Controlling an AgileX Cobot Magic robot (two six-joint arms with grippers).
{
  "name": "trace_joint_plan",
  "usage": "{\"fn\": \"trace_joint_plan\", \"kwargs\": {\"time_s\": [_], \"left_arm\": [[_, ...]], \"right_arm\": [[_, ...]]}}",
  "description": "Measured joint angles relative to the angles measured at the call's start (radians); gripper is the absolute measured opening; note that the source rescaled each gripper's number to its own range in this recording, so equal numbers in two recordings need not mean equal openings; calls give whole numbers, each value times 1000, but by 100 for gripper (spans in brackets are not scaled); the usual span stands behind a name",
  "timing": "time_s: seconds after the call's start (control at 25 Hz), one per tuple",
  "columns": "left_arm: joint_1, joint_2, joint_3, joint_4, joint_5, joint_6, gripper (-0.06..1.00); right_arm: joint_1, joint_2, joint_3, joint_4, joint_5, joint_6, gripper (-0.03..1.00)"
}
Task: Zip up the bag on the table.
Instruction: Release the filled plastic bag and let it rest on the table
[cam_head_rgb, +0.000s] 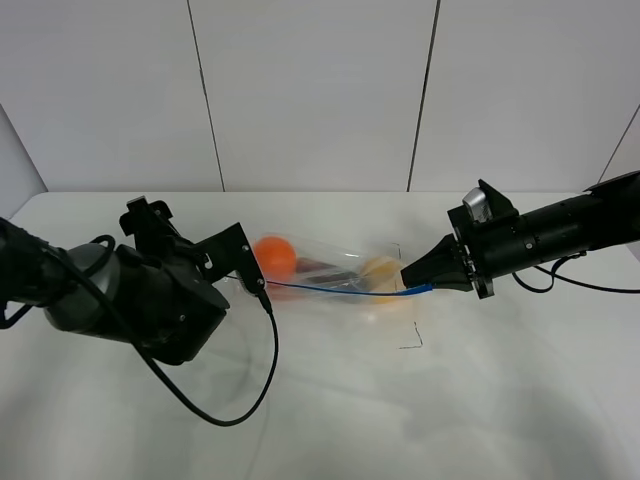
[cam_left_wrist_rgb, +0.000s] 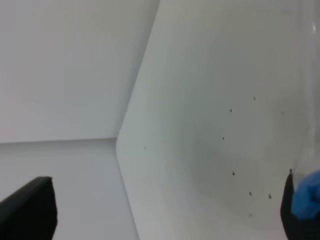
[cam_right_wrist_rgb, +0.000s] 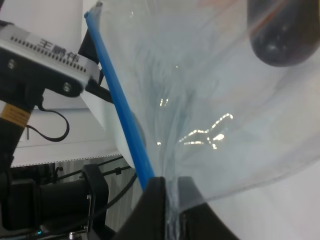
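Pale wall panels (cam_head_rgb: 310, 90) stand behind the white table (cam_head_rgb: 330, 420). The bag (cam_head_rgb: 340, 262) lies midway between the table's left and right edges, closer to the far edge than to the near one. Through its clear plastic show an orange (cam_head_rgb: 274, 256), a dark eggplant (cam_head_rgb: 325, 268) and a yellow pear (cam_head_rgb: 380, 270).

The blue zip strip (cam_head_rgb: 340, 291) runs along the side facing the near edge, stretched almost straight between the two arms. The right gripper (cam_head_rgb: 420, 277) is pinched closed on the bag at the strip's right end; its wrist view shows the plastic squeezed between the fingertips (cam_right_wrist_rgb: 155, 210). The left gripper (cam_head_rgb: 258, 282) sits at the strip's left end. In its wrist view the fingers (cam_left_wrist_rgb: 27, 210) stand wide apart, and a blue end only rests against one of them, so it does not seem to be clamping.

The strip reads as a single blue line with no gaping mouth, so I judge the closing is well along. Whether the seal is locked along its whole length cannot be told; a check and release seem left.
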Motion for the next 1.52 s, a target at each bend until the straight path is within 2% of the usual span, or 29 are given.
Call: {"fn": "trace_joint_plan", "kwargs": {"time_s": [0.24,0.4,0.56,0.72,0.84,0.96,1.08,1.2,1.32,1.52], "left_arm": [[11,-69,-110,-249,-24,192,100],[96,-169,-220,-402,-86,318,100],[229,-270,-343,-594,-98,541,100],[380,-352,-475,-878,-63,806,100],[504,-400,-562,-1088,-13,933,100],[628,-452,-606,-1220,39,984,100],[750,-512,-610,-1295,87,994,100],[837,-558,-610,-1346,135,997,100],[871,-605,-610,-1369,161,1001,100],[873,-697,-609,-1392,159,1001,100]], "right_arm": [[0,0,0,0,0,-9,0],[0,0,0,0,0,-12,0],[0,0,0,0,0,-15,0],[0,0,0,0,0,-16,0],[0,0,0,0,0,-19,0],[0,0,0,-1,0,-24,0],[0,0,0,-1,0,-28,0],[0,0,0,-1,0,-34,0],[0,0,0,-1,0,-40,0],[0,0,0,-1,0,-47,0]]}}
